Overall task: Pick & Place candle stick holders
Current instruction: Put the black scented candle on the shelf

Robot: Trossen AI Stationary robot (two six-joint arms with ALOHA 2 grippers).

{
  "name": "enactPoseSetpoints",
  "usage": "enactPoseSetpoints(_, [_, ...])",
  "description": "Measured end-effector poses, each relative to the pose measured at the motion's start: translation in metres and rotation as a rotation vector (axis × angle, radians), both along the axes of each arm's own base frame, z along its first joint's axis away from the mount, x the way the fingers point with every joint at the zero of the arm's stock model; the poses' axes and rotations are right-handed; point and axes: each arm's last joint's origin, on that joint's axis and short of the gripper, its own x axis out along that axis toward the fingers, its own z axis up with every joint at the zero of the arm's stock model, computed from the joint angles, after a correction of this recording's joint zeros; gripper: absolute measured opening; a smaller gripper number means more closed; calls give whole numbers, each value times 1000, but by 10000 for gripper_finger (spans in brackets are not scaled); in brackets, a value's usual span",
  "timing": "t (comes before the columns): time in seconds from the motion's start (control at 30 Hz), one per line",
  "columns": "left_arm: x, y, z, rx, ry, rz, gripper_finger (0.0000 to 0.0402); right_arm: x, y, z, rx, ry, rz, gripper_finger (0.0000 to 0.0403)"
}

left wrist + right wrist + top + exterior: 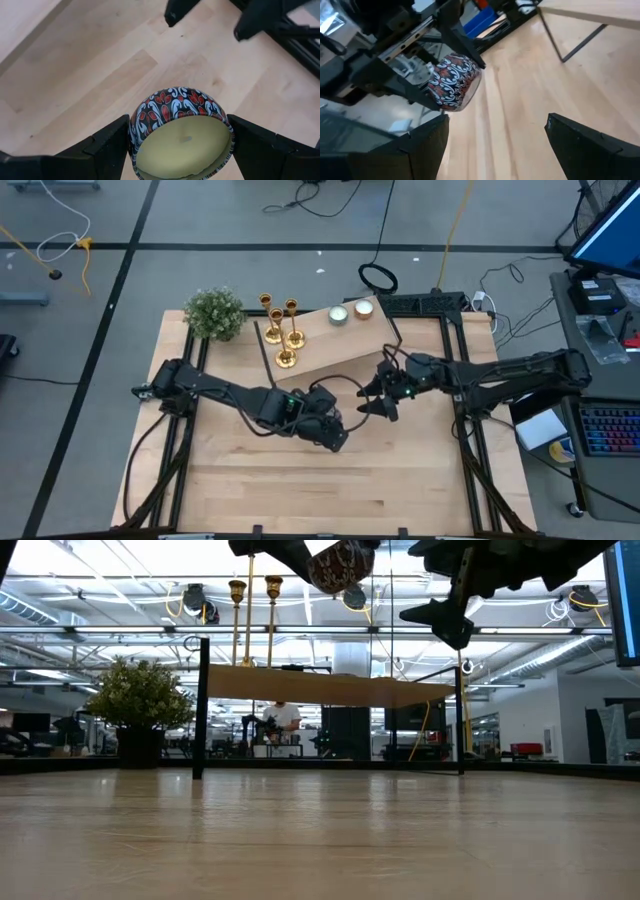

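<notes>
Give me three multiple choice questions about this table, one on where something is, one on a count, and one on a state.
1. Where do the candle stick holders stand?
A. on the raised wooden shelf
B. on the bare tabletop near the front edge
C. inside the plant pot

2. How many candle stick holders are there?
A. one
B. three
C. six

3. What is the left gripper doing?
A. hanging open and empty
B. lying flat on the table
C. clamped on a patterned candle tin

Answers:
1 A: the candle stick holders stand at the left end of the raised wooden shelf.
2 B: three gold stems show.
3 C: the left gripper has a finger on each side of the patterned candle tin.
</notes>
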Motion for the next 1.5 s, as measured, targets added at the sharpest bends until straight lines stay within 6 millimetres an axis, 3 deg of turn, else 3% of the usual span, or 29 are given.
enactPoseSetpoints(0.33, [0,0,0,32,15,-42,298,5,-5,5,-24,-82,3,318])
enactPoseSetpoints(0.57, [0,0,0,31,14,-41,298,20,-8,-6,59,-5,-6,318])
enactPoseSetpoints(0.9, [-3,1,-2,38,58,-42,298,46,-8,12,16,33,53,318])
enactPoseSetpoints(1.27, [-3,2,-2,47,62,-51,298,48,-6,13,81,21,79,318])
enactPoseSetpoints(1.5, [-3,1,-3,10,74,-82,298,48,-6,13,-97,-33,135,318])
